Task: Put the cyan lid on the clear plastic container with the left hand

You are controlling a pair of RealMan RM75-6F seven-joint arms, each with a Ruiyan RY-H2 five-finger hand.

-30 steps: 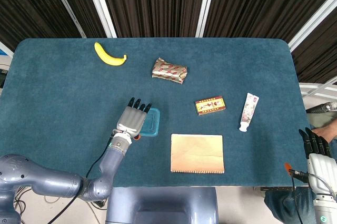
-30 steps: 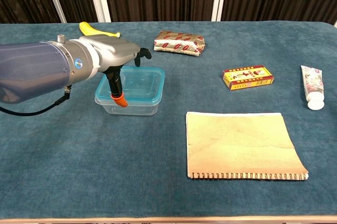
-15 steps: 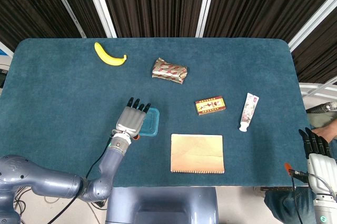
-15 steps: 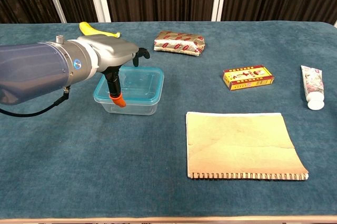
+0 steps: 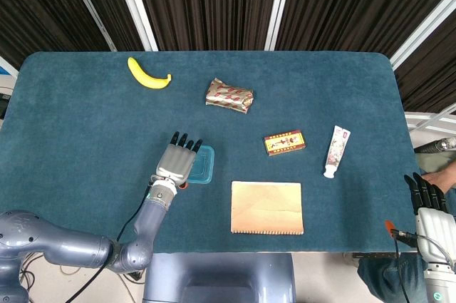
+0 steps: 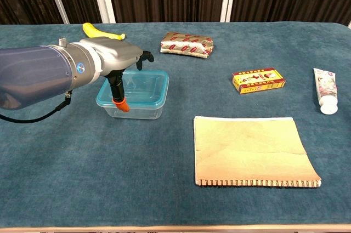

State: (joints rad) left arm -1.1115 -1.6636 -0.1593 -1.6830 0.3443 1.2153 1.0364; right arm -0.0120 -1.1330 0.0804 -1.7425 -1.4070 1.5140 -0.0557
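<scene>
Chest view: left hand (image 6: 112,57) palm-down over cyan lid (image 6: 143,88) on clear container (image 6: 137,111); fingers' grip unclear.

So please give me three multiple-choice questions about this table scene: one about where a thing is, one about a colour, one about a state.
1. Where does the banana lie?
A. At the far left of the table
B. Beside the toothpaste tube
C. On the notebook

2. What colour is the lid on the plastic box?
A. Red
B. Cyan
C. White

3. What is the left robot hand doing?
A. Lifting the notebook
B. Hanging beyond the table edge
C. Resting over the box, on its lid

Answers:
1. A, the banana is near the far left corner in the head view.
2. B, the chest view shows a cyan lid on the clear box.
3. C, the left robot hand lies over the box's left side, while the right robot hand is off the table edge.
</scene>
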